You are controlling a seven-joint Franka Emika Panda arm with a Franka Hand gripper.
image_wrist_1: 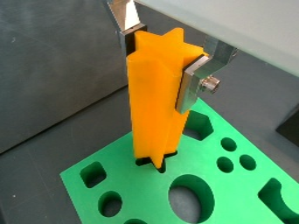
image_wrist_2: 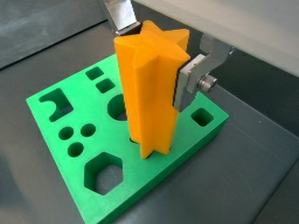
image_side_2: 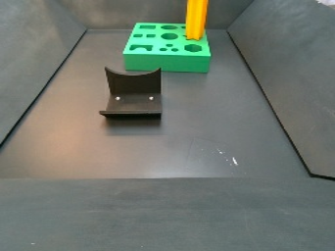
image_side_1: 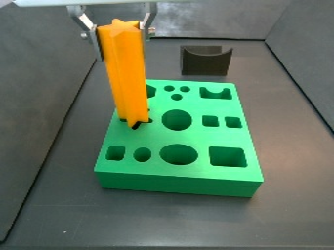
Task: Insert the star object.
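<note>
The star object (image_wrist_1: 158,96) is a tall bright-orange ridged prism. It stands upright with its lower end in a star-shaped hole near one edge of the green block (image_wrist_1: 128,188). My gripper (image_wrist_1: 162,59) is shut on its upper end, a silver finger plate (image_wrist_1: 193,83) flat against one side. Both wrist views show this; the star (image_wrist_2: 149,96), gripper (image_wrist_2: 155,57) and block (image_wrist_2: 117,206) show there too. In a side view the star (image_side_1: 127,73) leans slightly over the block (image_side_1: 170,181), with the gripper (image_side_1: 116,24) at its top. It also shows far off (image_side_2: 195,18).
The green block (image_side_2: 164,61) has several other open holes: round, square, hexagonal and notched. The dark fixture (image_side_1: 205,61) with a curved notch stands on the dark floor behind the block, also shown in a side view (image_side_2: 131,93). Sloped dark walls enclose the floor.
</note>
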